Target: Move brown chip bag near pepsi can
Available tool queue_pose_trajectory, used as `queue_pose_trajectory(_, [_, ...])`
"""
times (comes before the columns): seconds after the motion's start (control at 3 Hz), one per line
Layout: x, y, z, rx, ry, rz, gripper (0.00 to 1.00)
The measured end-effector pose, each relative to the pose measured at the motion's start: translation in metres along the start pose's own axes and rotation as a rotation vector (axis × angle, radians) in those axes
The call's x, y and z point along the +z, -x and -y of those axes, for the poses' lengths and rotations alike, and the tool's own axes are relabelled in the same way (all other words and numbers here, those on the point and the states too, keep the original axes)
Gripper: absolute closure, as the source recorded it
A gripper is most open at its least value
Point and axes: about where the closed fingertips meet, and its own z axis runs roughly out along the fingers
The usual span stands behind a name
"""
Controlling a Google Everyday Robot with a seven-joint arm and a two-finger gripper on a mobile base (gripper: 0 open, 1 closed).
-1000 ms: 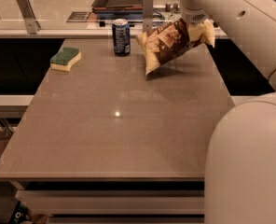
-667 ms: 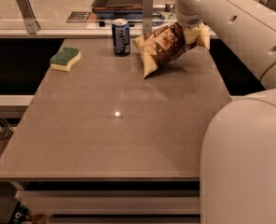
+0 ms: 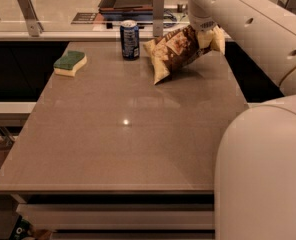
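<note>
1. Gripper (image 3: pixel 204 33) and the pale arm (image 3: pixel 248 29) it hangs from are the biggest movers. The gripper sits over the far right of the table, letting go of the raised upper right end of the brown chip bag (image 3: pixel 175 51). Compared with a second ago, the arm has swung leftward and carried its load with it. The robot's rounded body (image 3: pixel 263 174) fills the lower right of the camera view.

2. The table (image 3: pixel 128 149) has not changed.

3. The brown chip bag is tilted at the gripper. Its lower left corner rests on or just above the tabletop, and its upper left corner points toward the can. A second ago it sat further right, with a clear gap of bare table between it and the can. That gap has since narrowed to a sliver. Most of the shift came early, and the bag has barely moved over the last stretch.

4. The green-and-yellow sponge (image 3: pixel 70 64) lies near the far left edge, well apart from the bag, in the same spot as earlier.

5. The pepsi can (image 3: pixel 130 39) stands upright at the far edge, unmoved. The bag is now just beside it on its right, apparently not touching. Judged from this, the carry looks nearly complete, and what remains is to finish releasing the bag without nudging the can.
</note>
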Motion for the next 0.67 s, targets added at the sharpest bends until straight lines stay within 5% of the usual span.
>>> queue_pose_trajectory(0.67, [0.0049,0.0009,-0.0024,-0.003,0.007,-0.001,0.05])
